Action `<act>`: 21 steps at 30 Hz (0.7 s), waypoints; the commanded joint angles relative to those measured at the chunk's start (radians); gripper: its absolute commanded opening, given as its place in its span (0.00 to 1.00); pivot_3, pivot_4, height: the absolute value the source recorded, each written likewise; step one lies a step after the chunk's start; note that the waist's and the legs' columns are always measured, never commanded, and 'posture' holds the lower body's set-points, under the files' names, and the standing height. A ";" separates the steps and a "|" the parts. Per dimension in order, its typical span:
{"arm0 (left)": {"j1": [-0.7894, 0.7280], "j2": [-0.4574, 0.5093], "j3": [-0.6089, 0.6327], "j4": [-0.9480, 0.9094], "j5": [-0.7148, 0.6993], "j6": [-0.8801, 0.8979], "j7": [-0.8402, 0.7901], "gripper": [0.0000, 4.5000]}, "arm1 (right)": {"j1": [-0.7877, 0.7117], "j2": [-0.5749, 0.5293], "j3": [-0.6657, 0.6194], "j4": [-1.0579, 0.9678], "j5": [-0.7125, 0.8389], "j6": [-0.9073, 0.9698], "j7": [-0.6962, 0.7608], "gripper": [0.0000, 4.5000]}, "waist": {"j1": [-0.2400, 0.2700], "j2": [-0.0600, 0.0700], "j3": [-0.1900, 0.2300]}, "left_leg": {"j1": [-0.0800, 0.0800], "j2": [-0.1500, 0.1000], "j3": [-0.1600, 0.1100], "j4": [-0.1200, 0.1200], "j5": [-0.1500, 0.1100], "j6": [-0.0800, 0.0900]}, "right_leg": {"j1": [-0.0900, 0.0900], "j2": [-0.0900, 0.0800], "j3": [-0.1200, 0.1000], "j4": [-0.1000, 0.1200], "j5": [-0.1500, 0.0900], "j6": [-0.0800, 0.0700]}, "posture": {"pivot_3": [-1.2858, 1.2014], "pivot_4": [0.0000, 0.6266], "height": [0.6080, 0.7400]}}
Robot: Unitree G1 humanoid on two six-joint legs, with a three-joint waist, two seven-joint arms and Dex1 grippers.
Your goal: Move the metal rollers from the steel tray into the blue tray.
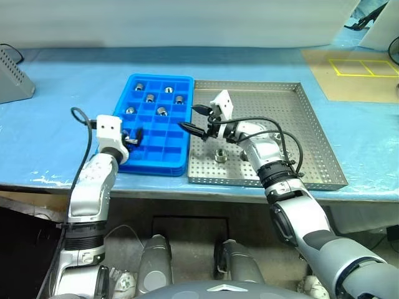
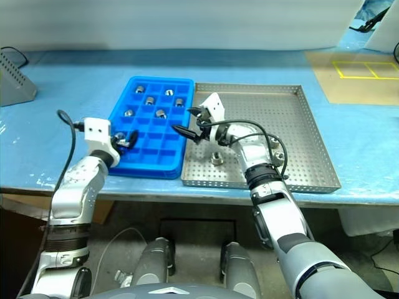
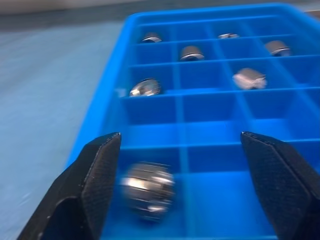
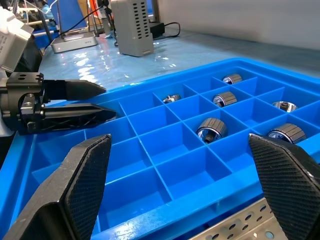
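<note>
Presently the left pincer stands spread over the near-left cells of the blue tray, one metal roller loose between its fingers, ungripped. The right pincer is wide open, empty, over the seam between the trays. Several rollers lie in the steel tray. Six rollers occupy the far cells.

Blue tray: on the blue-covered desk, touching the steel tray along one side; six metal rollers in its far cells. Steel tray: several rollers on the perforated floor, toward the near rim. Left pincer: over the blue tray's near-left cells, fingers apparently parted. Right pincer: spread wide above the trays' shared edge.
</note>
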 commanded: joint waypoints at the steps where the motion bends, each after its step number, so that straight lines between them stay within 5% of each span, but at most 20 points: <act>1: -0.068 0.006 -0.009 0.000 -0.059 -0.046 -0.081 0.87 | 0.027 -0.037 -0.034 -0.079 0.010 0.002 -0.007 1.00 | 0.000 0.000 0.000 | 0.000 0.000 0.000 0.000 0.000 0.000 | 0.000 0.000 0.000 0.000 0.000 0.000 | 0.47 0.24 1.00; 21: -0.442 -0.024 -0.277 0.480 -0.127 -0.193 -0.686 0.87 | 0.332 -0.345 -0.229 -0.512 0.053 0.210 -0.147 1.00 | -0.091 0.000 0.000 | 0.003 -0.006 0.004 0.002 -0.001 0.002 | 0.001 0.001 0.005 0.001 0.000 0.000 | 0.32 0.24 1.00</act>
